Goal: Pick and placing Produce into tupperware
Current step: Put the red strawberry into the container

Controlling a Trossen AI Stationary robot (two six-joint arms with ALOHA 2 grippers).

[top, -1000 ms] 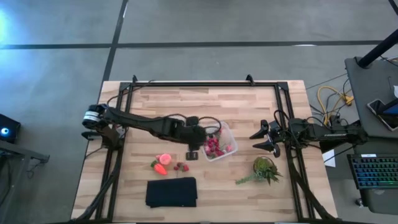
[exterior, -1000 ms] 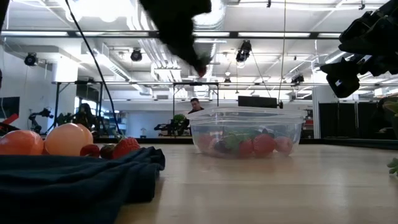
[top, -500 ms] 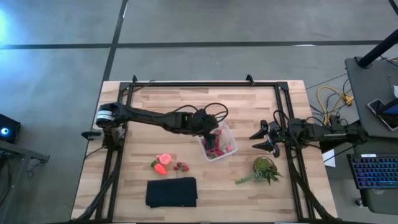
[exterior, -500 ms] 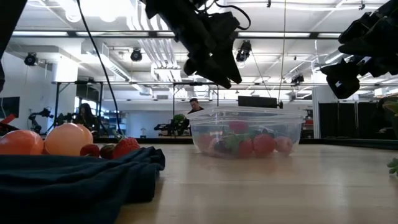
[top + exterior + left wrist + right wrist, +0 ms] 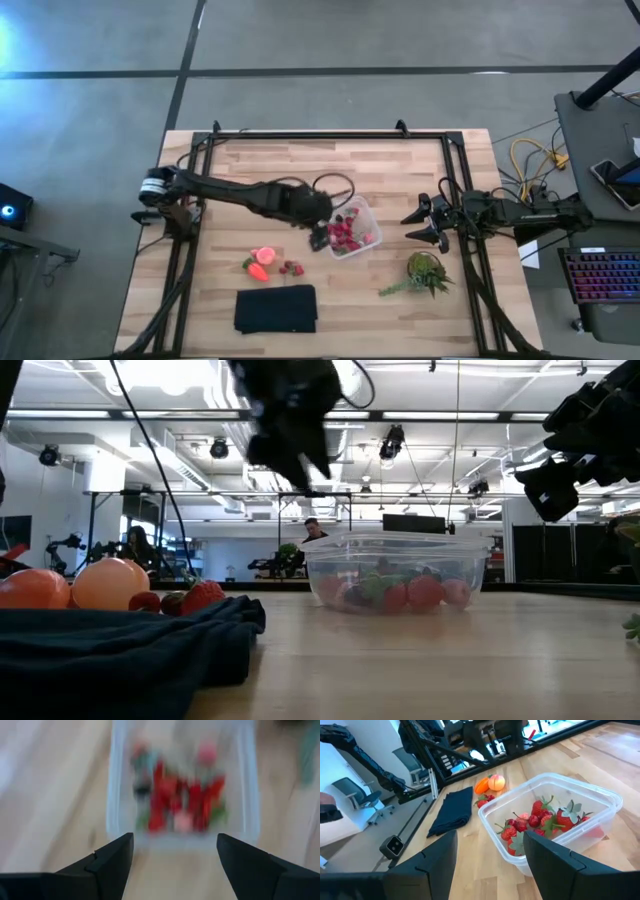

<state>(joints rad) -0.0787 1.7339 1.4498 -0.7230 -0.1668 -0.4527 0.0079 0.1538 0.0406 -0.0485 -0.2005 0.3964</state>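
- The left gripper (image 5: 318, 236) hangs just beside the tupperware's (image 5: 352, 228) near-left corner, jaws spread wide and holding nothing.
- The tupperware holds a heap of strawberries (image 5: 540, 820).
- Left of the tupperware, well apart from it, lie the carrot-like piece (image 5: 258, 270), the pinkish round piece (image 5: 265, 256) and a few loose strawberries (image 5: 292, 268).
- This looks like the gap between a drop and the next pick; the next move calls for reaching to those loose pieces.
- The right gripper (image 5: 425, 224) waits right of the tupperware, jaws parted and empty.
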